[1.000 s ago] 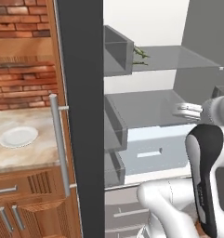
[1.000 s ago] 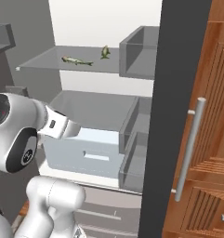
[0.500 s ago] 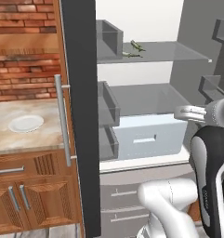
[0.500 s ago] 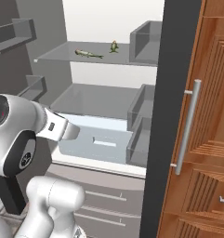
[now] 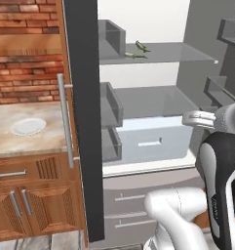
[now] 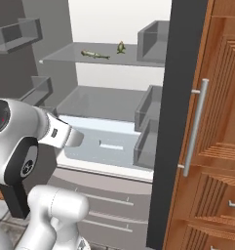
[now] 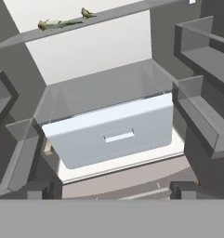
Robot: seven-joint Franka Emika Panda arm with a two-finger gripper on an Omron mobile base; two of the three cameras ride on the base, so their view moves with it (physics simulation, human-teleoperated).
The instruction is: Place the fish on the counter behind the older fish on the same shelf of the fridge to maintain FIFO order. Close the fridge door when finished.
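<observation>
Beige stone makes up the worktop (image 5: 21, 146) on the far left, and a white plate (image 5: 28, 127) sits on it with nothing on top. I see no fish lying there. So the fish looks like it has already gone into the fridge (image 5: 153, 122).

Next comes the open left fridge door (image 5: 82, 117) with its silver handle (image 5: 65, 122) and grey door bins (image 5: 110, 105). It stands wide open. The right door (image 6: 175, 122) is open too.

Past the door, high up, is the grey shelf (image 5: 158, 52). Two small green fish lie on it, close together. In the left base view one fish (image 5: 136, 55) lies stretched out nearer the front, and the other fish (image 5: 142, 46) sits just behind it, closer to the back wall. I cannot tell for sure which one is the newer one.

Below the shelf is a pale drawer (image 7: 113, 135), pushed shut.

Low on the right, the gripper (image 7: 111, 189) has its two tips spread far apart and holds nothing. It hangs down in front of the drawer, well away from the fish.

So the putting-away part seems done. What is left, I think, is shutting the fridge doors.
</observation>
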